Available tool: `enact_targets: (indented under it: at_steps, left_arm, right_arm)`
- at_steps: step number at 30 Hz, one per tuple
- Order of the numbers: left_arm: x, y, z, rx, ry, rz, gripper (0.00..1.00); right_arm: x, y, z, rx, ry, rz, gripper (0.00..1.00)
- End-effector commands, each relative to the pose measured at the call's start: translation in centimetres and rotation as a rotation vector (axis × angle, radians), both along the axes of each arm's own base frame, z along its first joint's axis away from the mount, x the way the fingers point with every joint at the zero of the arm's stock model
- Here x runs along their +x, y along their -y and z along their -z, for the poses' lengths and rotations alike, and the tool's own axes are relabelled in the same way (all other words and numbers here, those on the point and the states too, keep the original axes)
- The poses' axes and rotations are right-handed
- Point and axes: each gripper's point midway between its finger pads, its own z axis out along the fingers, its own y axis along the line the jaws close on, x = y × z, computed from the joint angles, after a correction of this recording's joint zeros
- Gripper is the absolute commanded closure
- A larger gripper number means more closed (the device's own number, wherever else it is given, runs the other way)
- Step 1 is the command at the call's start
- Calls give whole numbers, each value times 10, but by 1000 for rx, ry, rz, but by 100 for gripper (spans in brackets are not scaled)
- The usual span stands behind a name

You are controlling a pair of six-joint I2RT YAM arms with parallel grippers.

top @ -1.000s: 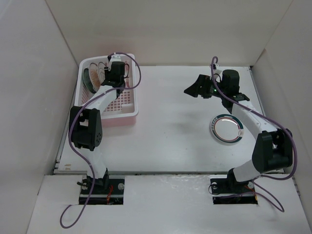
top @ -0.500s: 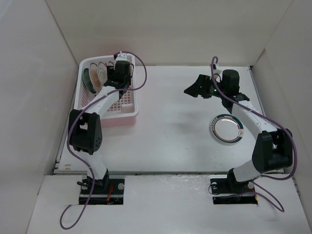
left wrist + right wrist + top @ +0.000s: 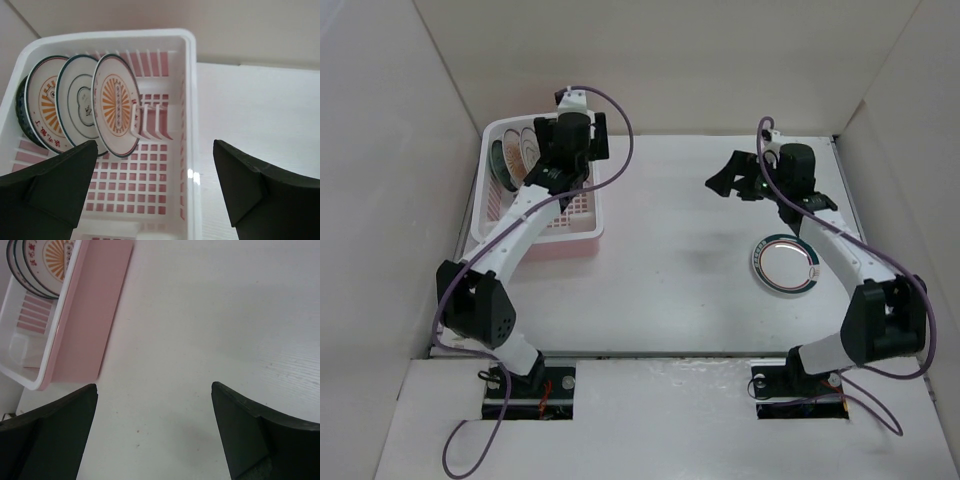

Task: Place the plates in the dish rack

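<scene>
- white table [image 3: 660,280]: one dark-rimmed plate [image 3: 785,264] is left lying flat.
- four plates [image 3: 117,106] are stood in the dish rack [image 3: 190,90].
- left gripper [image 3: 154,150] and right gripper [image 3: 154,390] are held apart, empty.

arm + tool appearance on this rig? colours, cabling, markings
The left arm and right arm match: white links, black joint housings, a loose purple cable along each. The left tool and right tool are matte black with wedge-shaped fingers. A green light sits near the right wrist. No markings visible.
</scene>
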Motion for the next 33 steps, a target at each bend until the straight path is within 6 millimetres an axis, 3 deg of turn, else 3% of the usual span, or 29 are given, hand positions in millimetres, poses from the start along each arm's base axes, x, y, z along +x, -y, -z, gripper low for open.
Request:
enact_targets:
  at_steps: [1, 4, 5, 7, 8, 11, 12, 13, 15, 17, 18, 19, 20, 21, 23, 28, 31, 33]
  left_arm:
    - [-22, 28, -61, -124, 121, 62, 0]
    - [-34, 72, -73, -224, 120, 222, 0]
    - [-41, 92, -73, -249, 107, 291, 0]
    - [-51, 124, -81, -334, 115, 409, 0]
    - [-55, 134, -81, -361, 109, 443, 0]
    - [-61, 165, -57, -463, 51, 562, 0]
    - [-64, 174, -50, -486, 33, 606, 0]
    - [-75, 201, -35, -538, -21, 720, 0]
    - [-91, 231, -18, -584, -65, 852, 0]
    - [-104, 259, -4, -628, -89, 951, 0]
    - [-111, 279, 21, -633, -152, 976, 0]
    - [-114, 289, 36, -628, -181, 986, 0]
    - [-118, 302, 35, -644, -194, 1021, 0]
    - [-116, 313, 57, -636, -233, 1023, 0]
    - [-125, 335, 65, -662, -266, 1057, 0]
    - [-130, 368, 105, -698, -363, 1080, 0]
    - [-131, 378, 117, -738, -390, 1078, 0]
    - [-130, 385, 136, -757, -437, 1077, 0]
  right_arm:
    - [-6, 22, -62, -26, 167, 137, 0]
    - [-21, 48, -97, -31, 265, 279, 0]
    - [-39, 57, -133, -8, 356, 315, 0]
    - [-58, 67, -163, 11, 438, 372, 0]
    - [-77, 75, -188, 26, 485, 397, 0]
    - [-107, 91, -228, 51, 559, 476, 0]
    - [-125, 95, -244, 72, 603, 479, 0]
    - [-135, 94, -252, 86, 623, 469, 0]
    - [-153, 96, -268, 90, 651, 459, 0]
    - [-162, 92, -275, 78, 658, 423, 0]
    - [-168, 92, -284, 76, 675, 412, 0]
    - [-173, 94, -283, 61, 673, 411, 0]
    - [-177, 92, -285, 68, 680, 399, 0]
    - [-180, 95, -287, 59, 694, 409, 0]
    - [-192, 95, -291, 76, 709, 404, 0]
    - [-208, 91, -302, 87, 741, 370, 0]
    - [-216, 86, -304, 101, 752, 333, 0]
    - [-218, 82, -306, 107, 764, 307, 0]
